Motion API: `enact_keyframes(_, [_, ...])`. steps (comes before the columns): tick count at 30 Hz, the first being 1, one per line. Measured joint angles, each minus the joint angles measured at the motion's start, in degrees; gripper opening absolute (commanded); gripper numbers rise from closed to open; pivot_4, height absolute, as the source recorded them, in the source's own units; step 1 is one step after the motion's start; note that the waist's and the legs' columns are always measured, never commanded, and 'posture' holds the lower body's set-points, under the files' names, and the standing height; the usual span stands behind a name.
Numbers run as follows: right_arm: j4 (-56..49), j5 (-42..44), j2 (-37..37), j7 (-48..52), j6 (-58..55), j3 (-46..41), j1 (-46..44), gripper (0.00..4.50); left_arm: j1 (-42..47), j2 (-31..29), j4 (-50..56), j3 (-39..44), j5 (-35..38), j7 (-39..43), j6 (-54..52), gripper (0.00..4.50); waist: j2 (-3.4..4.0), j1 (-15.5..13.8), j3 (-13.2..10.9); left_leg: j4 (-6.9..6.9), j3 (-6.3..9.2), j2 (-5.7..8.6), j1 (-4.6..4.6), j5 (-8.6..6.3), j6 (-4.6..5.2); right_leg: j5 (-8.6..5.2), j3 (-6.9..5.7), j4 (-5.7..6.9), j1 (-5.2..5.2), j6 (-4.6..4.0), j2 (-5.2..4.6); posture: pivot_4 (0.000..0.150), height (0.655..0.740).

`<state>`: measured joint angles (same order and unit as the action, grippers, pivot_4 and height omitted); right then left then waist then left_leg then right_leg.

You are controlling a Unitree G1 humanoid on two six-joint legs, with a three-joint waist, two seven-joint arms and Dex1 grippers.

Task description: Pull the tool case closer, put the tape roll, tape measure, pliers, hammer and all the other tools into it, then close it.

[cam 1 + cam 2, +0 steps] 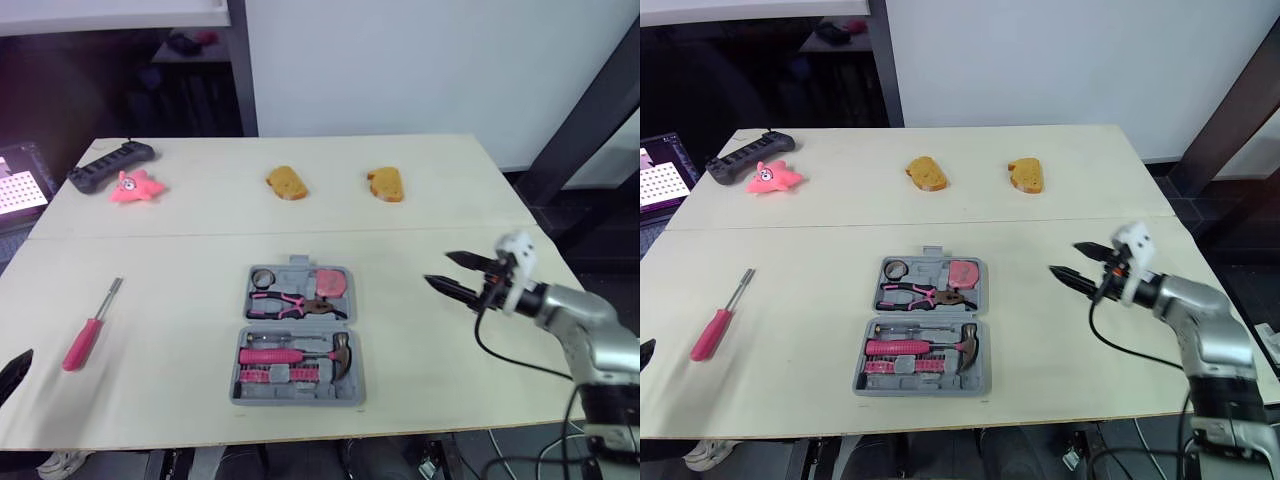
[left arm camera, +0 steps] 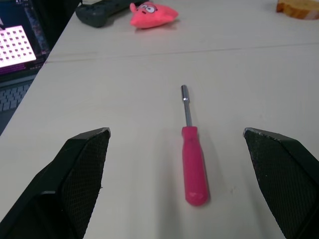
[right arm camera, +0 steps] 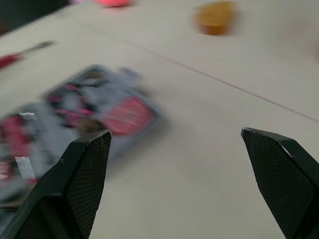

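The grey tool case (image 1: 298, 332) lies open near the table's front middle. It holds a tape roll (image 1: 263, 277), a pink tape measure (image 1: 330, 282), pliers (image 1: 292, 303) and a hammer (image 1: 335, 354). A pink-handled screwdriver (image 1: 88, 329) lies loose on the table to the left. My left gripper (image 2: 179, 164) is open just short of the screwdriver's handle (image 2: 193, 164); its tip (image 1: 14, 370) peeks in at the left edge. My right gripper (image 1: 452, 274) hangs open above the table to the right of the case, pointing toward it.
At the back left lie a black controller (image 1: 110, 165) and a pink plush toy (image 1: 135, 187). Two bread pieces (image 1: 286, 183) (image 1: 386, 184) sit at the back middle. A laptop screen (image 1: 20, 190) glows beyond the table's left edge.
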<state>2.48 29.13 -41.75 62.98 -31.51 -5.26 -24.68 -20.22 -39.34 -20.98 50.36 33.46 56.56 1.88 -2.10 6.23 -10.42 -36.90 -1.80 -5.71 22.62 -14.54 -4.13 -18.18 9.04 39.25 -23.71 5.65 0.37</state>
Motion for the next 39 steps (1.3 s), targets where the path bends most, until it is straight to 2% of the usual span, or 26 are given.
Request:
enact_keyframes(3, [-2.4, 1.8, -1.8, 5.3, -5.2, 4.8, -9.4, 4.42, -2.8, 3.2, 6.4, -0.5, 0.2, -2.2, -0.8, 4.50, -0.06, -0.3, 0.0, 0.00, 0.00, 0.00, 0.19, 0.00, 0.00, 0.00, -0.03, 0.00, -0.19, 0.00, -0.02, 0.150, 0.7080])
enact_keyframes(6, [-2.9, 3.3, -1.8, 9.4, -9.7, 8.7, -18.4, 4.42, -7.5, 5.4, 14.2, -0.9, 0.0, -5.5, -3.9, 4.50, -0.03, -0.5, 0.0, -0.14, 0.00, -0.01, 0.85, 0.01, 0.00, 0.03, -0.03, 0.10, -0.89, 0.00, -0.02, 0.150, 0.7080])
enact_keyframes(8, [-4.0, 4.4, -1.5, 12.4, -12.0, 11.3, -23.1, 4.42, -9.3, 5.9, 20.1, -0.8, 1.0, -8.0, -6.9, 4.50, -0.06, -0.9, 0.0, -0.11, 0.08, -0.01, 0.87, 0.01, 0.00, 0.01, -0.13, 0.09, -0.89, 0.00, -0.02, 0.150, 0.7080])
enact_keyframes(14, [-5.2, 6.1, 0.7, 18.3, -14.3, 15.9, -28.0, 4.42, -14.2, 2.9, 33.4, 0.1, 2.7, -15.0, -20.7, 4.50, -0.07, -0.8, 0.0, -0.17, 0.06, 0.00, 0.89, 0.01, 0.00, 0.02, -0.13, 0.07, -0.86, 0.00, -0.03, 0.150, 0.7080])
enact_keyframes(20, [-6.2, 7.9, 1.8, 18.7, -16.9, 15.9, -29.7, 4.42, -13.7, -2.9, 35.2, -0.1, 2.6, -17.3, -31.0, 4.50, -0.07, -0.6, 0.0, -0.16, 0.08, 0.00, 0.87, 0.01, 0.00, 0.02, -0.15, 0.11, -0.88, -0.01, 0.00, 0.150, 0.7080])
enact_keyframes(25, [-9.5, 8.2, 1.7, 15.9, -18.2, 15.5, -27.5, 4.42, -7.7, -13.1, 30.8, -3.1, 1.9, -14.9, -38.4, 4.50, -0.05, -0.7, -0.1, -0.16, 0.12, 0.01, 0.88, 0.01, -0.01, 0.02, -0.21, 0.11, -0.87, -0.01, -0.01, 0.150, 0.7080])
enact_keyframes(28, [-10.3, 8.2, 1.4, 14.5, -18.3, 15.4, -26.2, 4.42, -2.0, -19.1, 24.0, -8.7, -0.3, -12.0, -40.1, 4.50, 0.03, -0.5, -0.1, -0.16, 0.09, 0.02, 0.90, 0.02, -0.02, 0.03, -0.19, 0.10, -0.88, -0.02, -0.01, 0.150, 0.7080])
enact_keyframes(30, [-10.6, 8.2, 1.2, 13.5, -18.5, 15.3, -25.8, 4.42, 5.1, -21.6, 17.9, -14.0, -1.9, -10.7, -40.6, 4.50, 0.07, -0.5, -0.2, -0.13, 0.10, 0.01, 0.90, 0.02, -0.02, 0.04, -0.21, 0.15, -0.92, -0.02, 0.01, 0.150, 0.7080])
enact_keyframes(35, [-12.8, 8.4, 0.5, 11.0, -19.6, 14.2, -24.6, 4.42, 18.3, -23.1, 5.1, -24.0, -6.2, -8.7, -40.2, 4.50, 0.08, -0.5, -0.2, -0.08, 0.11, 0.01, 0.94, 0.02, -0.02, 0.14, -0.21, 0.20, -1.01, 0.19, 0.05, 0.150, 0.7080])
enact_keyframes(39, [-14.4, 8.4, 0.0, 9.3, -20.7, 13.6, -24.3, 4.42, 26.6, -21.3, -4.5, -29.8, -9.8, -7.3, -37.2, 4.50, 0.08, -0.7, -0.2, -0.05, 0.11, 0.01, 1.03, 0.02, -0.01, 0.15, -0.22, 0.22, -1.10, 0.21, 0.05, 0.150, 0.7080])
